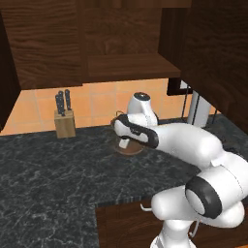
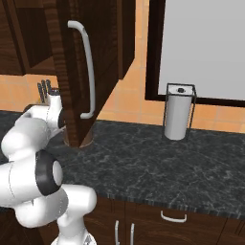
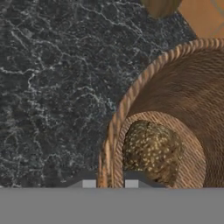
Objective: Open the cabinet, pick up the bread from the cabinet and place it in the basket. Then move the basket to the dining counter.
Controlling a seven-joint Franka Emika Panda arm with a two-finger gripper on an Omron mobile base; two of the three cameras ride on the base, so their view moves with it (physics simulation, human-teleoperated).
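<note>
The round brown woven basket [image 3: 175, 87] stands on the black marbled countertop [image 3: 52, 87], under the open cabinet [image 1: 131, 68]. The bread [image 3: 151, 151], a lumpy tan lump, lies on the basket's floor. My gripper [image 3: 110, 183] reaches down at the basket's near wall, and the rim runs up between the two fingertips, so it is shut on the rim. From the left base view the basket [image 1: 131, 147] sits mostly behind my forearm, with the gripper [image 1: 125, 142] down at it. The cabinet door [image 2: 72, 72] with its silver bar handle [image 2: 89, 72] hangs open in front of the basket [image 2: 80, 142]. The dining counter is out of view.
A tan knife block [image 1: 64, 123] stands against the orange tiled wall, left of the basket. A paper towel roll in a wire holder [image 2: 178, 112] stands at the back right. Low drawers with curved handles [image 2: 173, 217] run under the counter's front edge.
</note>
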